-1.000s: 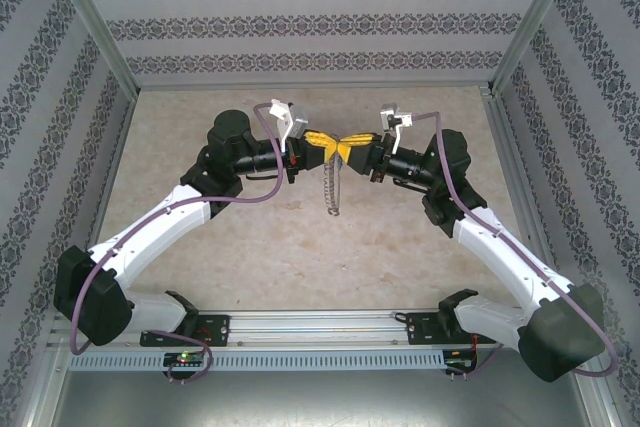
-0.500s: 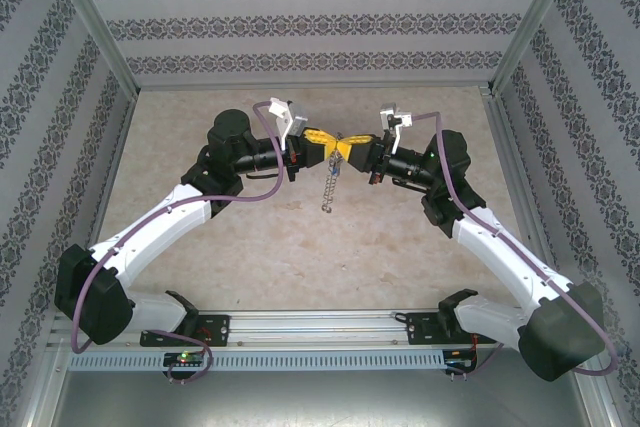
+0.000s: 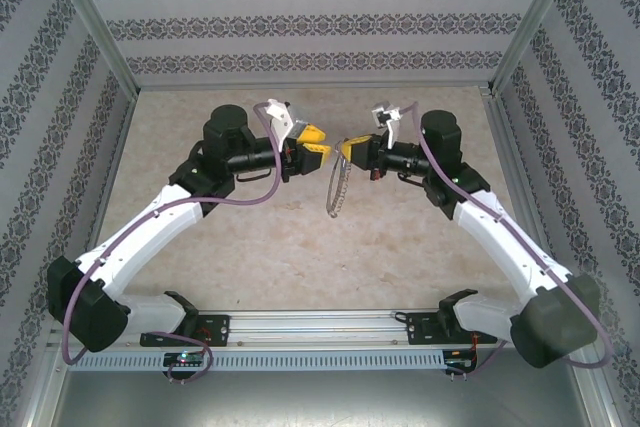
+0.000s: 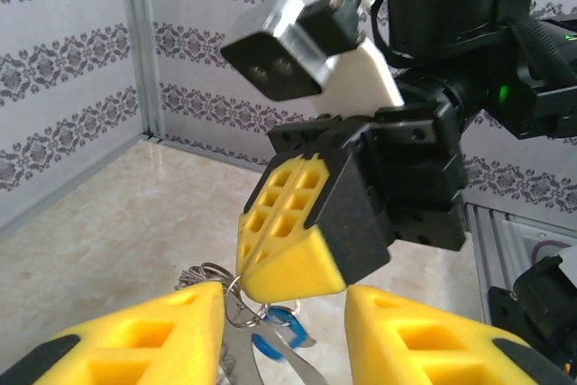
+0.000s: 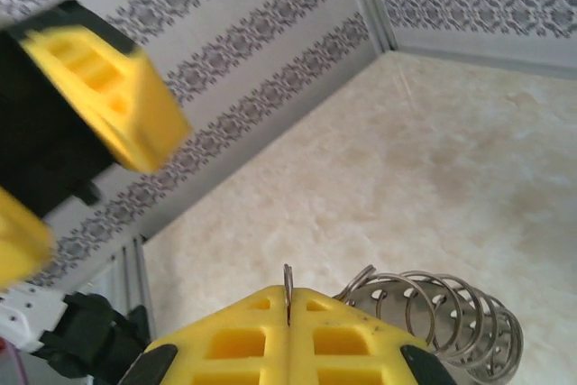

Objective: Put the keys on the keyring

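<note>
Keyring (image 3: pixel 337 187), light and floppy, hangs pinched in my right tool (image 3: pixel 348 152).
Left tool (image 3: pixel 317 145) gapes empty beside it; I'd grip its stiff wire end.

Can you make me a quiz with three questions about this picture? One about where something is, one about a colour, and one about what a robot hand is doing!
1. Where is the keyring?
A) in a drawer
B) hanging in the air
C) inside a box

2. What colour is the head of the key?
A) red
B) blue
C) green

3. What is the left gripper doing?
A) it is open
B) it is shut on the key
C) it is shut on the keyring

Answers:
1 B, because the keyring dangles from the shut right gripper, which pinches its top.
2 B, because the left wrist view shows a bright blue head.
3 A, because its two yellow fingers stand apart with a gap between them.
</note>
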Robot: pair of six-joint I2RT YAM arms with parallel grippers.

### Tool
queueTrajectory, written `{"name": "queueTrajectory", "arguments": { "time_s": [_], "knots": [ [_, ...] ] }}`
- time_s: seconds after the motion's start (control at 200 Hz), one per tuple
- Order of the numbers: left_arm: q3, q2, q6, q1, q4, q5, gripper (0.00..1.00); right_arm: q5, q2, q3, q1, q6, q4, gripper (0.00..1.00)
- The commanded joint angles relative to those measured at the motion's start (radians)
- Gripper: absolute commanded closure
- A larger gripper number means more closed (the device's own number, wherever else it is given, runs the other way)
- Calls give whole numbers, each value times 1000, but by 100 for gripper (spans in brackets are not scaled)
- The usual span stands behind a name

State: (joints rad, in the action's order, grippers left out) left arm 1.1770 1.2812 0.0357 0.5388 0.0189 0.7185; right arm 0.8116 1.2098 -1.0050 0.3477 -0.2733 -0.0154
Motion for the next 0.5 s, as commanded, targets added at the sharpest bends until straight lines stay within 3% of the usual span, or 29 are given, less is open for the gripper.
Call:
{"name": "queueTrajectory", "arguments": {
  "time_s": [0.0, 0.29, 0.495],
  "knots": [
    [40, 4, 85, -39, -135, 43, 55, 37, 52, -78, -32, 159, -156, 100],
    [161, 161, 132, -123, -303, 245, 42, 179, 187, -234, -67, 264, -290, 100],
    [244, 267, 149, -142, -352, 314, 44, 249, 248, -283, -68, 241, -270, 100]
  ]
}}
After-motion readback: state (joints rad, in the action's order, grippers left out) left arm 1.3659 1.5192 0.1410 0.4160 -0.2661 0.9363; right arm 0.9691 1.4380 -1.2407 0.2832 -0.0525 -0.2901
